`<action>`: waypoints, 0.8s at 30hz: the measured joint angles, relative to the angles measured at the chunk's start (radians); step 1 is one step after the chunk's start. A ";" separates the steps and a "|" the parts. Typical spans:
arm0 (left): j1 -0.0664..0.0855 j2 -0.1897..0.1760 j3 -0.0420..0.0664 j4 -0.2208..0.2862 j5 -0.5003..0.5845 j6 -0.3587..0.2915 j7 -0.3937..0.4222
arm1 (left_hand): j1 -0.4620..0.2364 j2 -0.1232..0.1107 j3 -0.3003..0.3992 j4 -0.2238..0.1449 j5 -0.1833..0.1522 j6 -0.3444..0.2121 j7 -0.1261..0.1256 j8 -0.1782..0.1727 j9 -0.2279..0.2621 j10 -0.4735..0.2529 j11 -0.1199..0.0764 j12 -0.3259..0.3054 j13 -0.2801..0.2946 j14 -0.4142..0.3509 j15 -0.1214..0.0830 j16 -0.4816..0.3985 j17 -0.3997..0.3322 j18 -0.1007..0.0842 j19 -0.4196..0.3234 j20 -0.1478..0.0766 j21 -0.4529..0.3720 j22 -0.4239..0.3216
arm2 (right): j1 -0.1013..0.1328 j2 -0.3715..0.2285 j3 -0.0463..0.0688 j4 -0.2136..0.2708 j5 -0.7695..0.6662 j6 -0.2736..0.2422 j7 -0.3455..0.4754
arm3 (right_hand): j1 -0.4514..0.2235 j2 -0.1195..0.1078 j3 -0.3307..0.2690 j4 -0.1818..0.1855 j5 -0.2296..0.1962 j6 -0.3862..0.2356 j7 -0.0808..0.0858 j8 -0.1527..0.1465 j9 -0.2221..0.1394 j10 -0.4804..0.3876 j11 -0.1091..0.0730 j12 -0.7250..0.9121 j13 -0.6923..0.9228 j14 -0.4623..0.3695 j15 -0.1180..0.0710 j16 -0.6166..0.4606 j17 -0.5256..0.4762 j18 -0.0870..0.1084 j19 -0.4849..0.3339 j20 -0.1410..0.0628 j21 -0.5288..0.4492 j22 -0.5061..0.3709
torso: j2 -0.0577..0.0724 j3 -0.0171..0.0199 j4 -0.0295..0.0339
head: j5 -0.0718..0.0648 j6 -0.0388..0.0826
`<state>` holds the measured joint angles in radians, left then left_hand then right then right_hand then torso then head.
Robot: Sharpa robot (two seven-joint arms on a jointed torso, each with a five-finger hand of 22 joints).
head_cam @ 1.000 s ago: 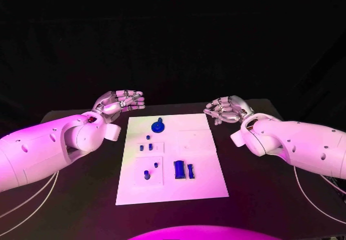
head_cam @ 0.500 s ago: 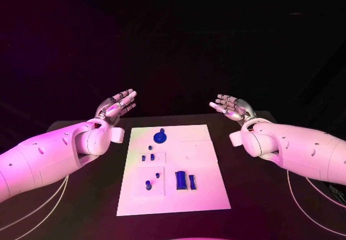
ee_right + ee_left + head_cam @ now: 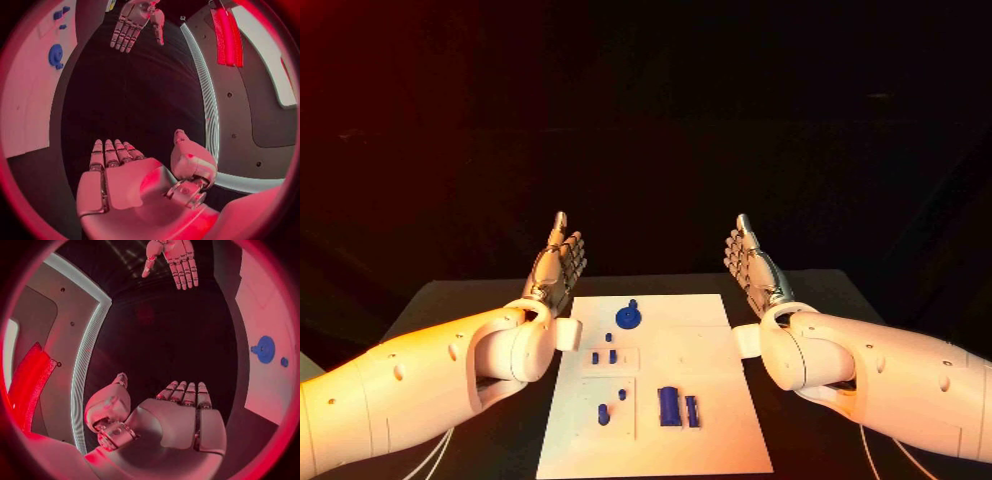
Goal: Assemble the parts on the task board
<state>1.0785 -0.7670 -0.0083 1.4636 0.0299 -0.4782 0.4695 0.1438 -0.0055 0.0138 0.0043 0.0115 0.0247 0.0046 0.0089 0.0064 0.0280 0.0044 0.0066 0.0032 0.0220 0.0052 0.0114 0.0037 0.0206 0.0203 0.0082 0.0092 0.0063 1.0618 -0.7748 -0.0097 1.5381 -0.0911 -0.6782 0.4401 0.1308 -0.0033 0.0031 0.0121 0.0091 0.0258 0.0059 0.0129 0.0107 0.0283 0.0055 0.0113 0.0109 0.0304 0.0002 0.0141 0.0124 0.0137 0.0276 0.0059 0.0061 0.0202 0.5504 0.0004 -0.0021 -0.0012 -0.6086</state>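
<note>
Hands raised, empty: left hand (image 3: 557,268) and right hand (image 3: 754,268) flat with fingers straight, flanking far end of task board (image 3: 697,400) on table; blue parts (image 3: 630,318) lie below, between them.

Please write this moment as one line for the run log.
left hand: open, raised | right hand: open, raised | task board: blue parts untouched

— What do you have underneath?
— A black table (image 3: 473,300). Your white task board (image 3: 697,345) lies flat on it, between the left hand (image 3: 557,268) and right hand (image 3: 757,266).
</note>
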 measured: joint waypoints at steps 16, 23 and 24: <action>-0.029 -0.014 0.007 0.103 -0.015 -0.253 0.026 | -0.137 0.006 -0.010 -0.004 -0.008 -0.019 -0.005 -0.006 -0.006 -0.024 -0.004 0.000 -0.002 -0.017 -0.007 -0.005 -0.003 0.000 -0.017 -0.008 -0.003 -0.005 | -0.011 -0.005 0.009 0.030 0.084 -0.082 0.052 | -0.125 0.003 -0.003 -0.008 -0.004 -0.022 -0.006 -0.009 -0.010 -0.024 -0.006 -0.008 -0.010 -0.025 0.000 -0.011 -0.011 0.000 -0.023 -0.006 -0.001 -0.019 | -0.006 -0.0004 0.0021 | 0.001 0.009; -0.029 -0.014 0.007 0.103 -0.016 -0.274 0.030 | -0.137 0.006 -0.010 -0.004 -0.008 -0.019 -0.005 -0.006 -0.006 -0.024 -0.004 0.000 -0.002 -0.017 -0.007 -0.005 -0.003 0.000 -0.017 -0.008 -0.003 -0.005 | -0.011 -0.005 0.009 0.030 0.091 -0.090 0.057 | -0.125 0.003 -0.003 -0.008 -0.004 -0.022 -0.006 -0.009 -0.010 -0.024 -0.006 -0.008 -0.010 -0.025 0.000 -0.011 -0.012 0.000 -0.023 -0.006 -0.001 -0.019 | -0.006 -0.0004 0.0021 | 0.001 0.009; -0.029 -0.014 0.007 0.103 -0.017 -0.276 0.030 | -0.137 0.006 -0.010 -0.004 -0.008 -0.019 -0.005 -0.006 -0.006 -0.024 -0.004 0.000 -0.002 -0.017 -0.007 -0.005 -0.003 0.000 -0.017 -0.008 -0.003 -0.005 | -0.011 -0.005 0.009 0.030 0.092 -0.090 0.058 | -0.125 0.003 -0.003 -0.008 -0.004 -0.022 -0.006 -0.009 -0.010 -0.024 -0.006 -0.008 -0.010 -0.025 0.000 -0.011 -0.011 0.000 -0.023 -0.006 -0.001 -0.019 | -0.006 -0.0005 0.0021 | 0.001 0.009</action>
<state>1.0500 -0.7809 -0.0012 1.5667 0.0132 -0.7545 0.4994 0.0064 0.0009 0.0042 -0.0001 0.0034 0.0055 0.0000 0.0034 0.0008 0.0037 0.0002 0.0066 0.0009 0.0054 -0.0014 0.0064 0.0009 0.0208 0.0037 0.0002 0.0060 0.0009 1.0504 -0.7799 -0.0007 1.5681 0.0006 -0.7686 0.4979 0.0053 -0.0002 0.0002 0.0038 0.0052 0.0038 -0.0004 0.0035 0.0009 0.0044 -0.0008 0.0035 0.0009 0.0050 -0.0002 0.0030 0.0009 0.0139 0.0047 0.0003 0.0049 0.0009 0.5443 -0.0001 0.0000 0.0000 -0.6000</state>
